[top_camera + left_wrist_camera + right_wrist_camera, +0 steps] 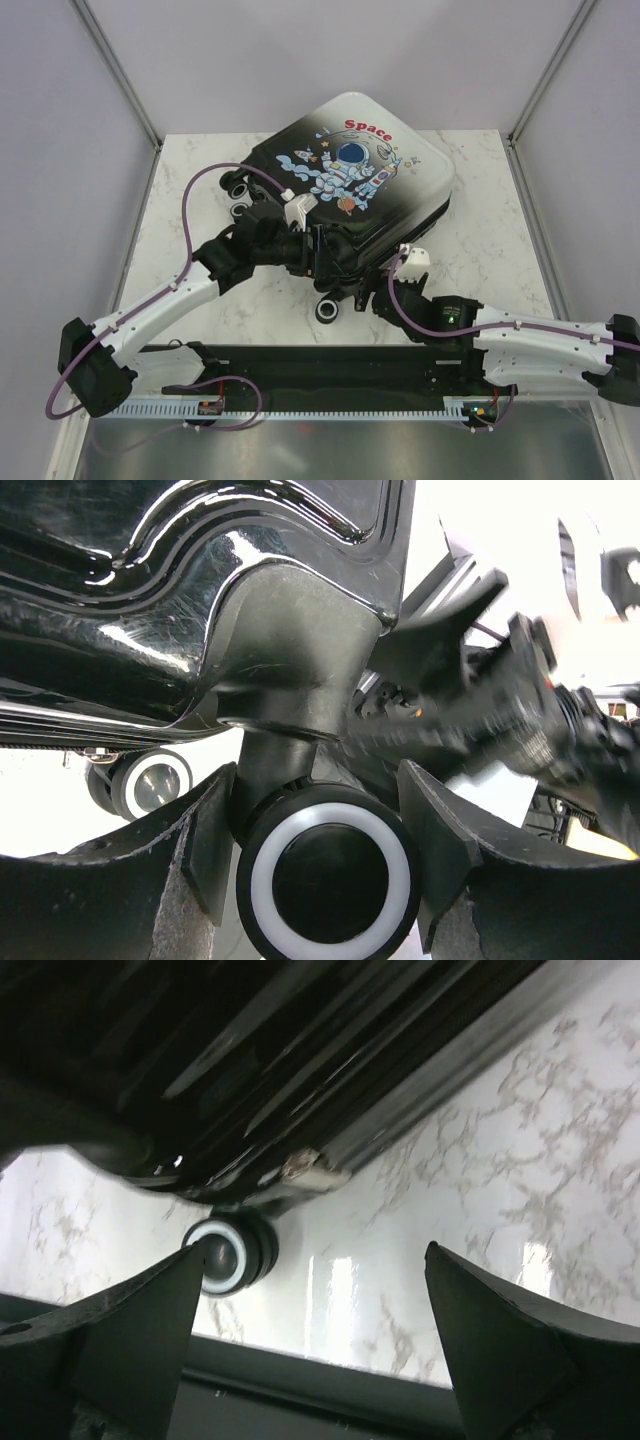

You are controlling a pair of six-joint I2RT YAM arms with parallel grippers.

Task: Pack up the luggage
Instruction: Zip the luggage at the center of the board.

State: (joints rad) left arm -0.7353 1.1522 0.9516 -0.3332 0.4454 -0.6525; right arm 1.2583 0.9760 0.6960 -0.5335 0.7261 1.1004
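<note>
Black-to-white hard-shell astronaut-print suitcase (345,190) is laid, seemingly closed, on white marble table (480,250) | black white-ringed wheel (325,880) is clasped by left gripper (318,780) | right gripper (316,1255) is spread, empty | packing judged nearly done, zip unverified

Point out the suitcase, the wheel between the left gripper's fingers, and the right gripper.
suitcase (350,165): top external view, on the astronaut print.
wheel (330,880): left wrist view, on its black hub.
right gripper (316,1255): right wrist view, midway between its open fingertips.
</note>
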